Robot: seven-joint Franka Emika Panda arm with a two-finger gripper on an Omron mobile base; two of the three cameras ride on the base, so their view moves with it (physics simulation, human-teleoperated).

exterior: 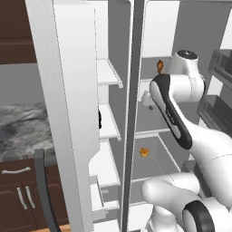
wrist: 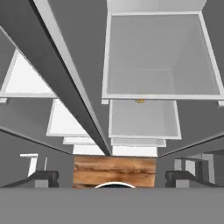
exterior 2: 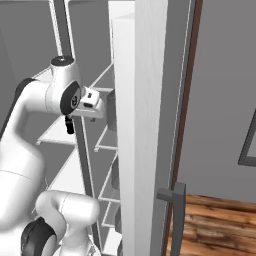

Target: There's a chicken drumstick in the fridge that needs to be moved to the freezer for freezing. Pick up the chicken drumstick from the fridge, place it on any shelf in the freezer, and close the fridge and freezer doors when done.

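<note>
Lying on an upper fridge (exterior: 181, 27) shelf, chicken drumstick (exterior: 160, 66), axis indistinct; gripper (wrist: 112, 177) jaws apart, empty, below and apart from it.

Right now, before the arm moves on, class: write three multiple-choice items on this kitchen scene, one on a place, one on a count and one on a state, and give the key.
1. Where does the small brown-orange chicken drumstick lie?
A. on an upper shelf of the wide grey-walled fridge
B. on a narrow freezer shelf
C. between the robot's fingers

2. How many orange-toned food lumps lie in the fridge?
A. one
B. two
C. four

3. What state is the dark two-finger gripper in?
A. shut on the drumstick
B. shut and empty
C. open and empty

Key:
1 A: in the left base view it sits high up, right of the divider.
2 B: besides the drumstick, a brighter orange-yellow lump lies on a lower shelf.
3 C: in the hand view the fingertips stand wide apart with nothing between them.
</note>
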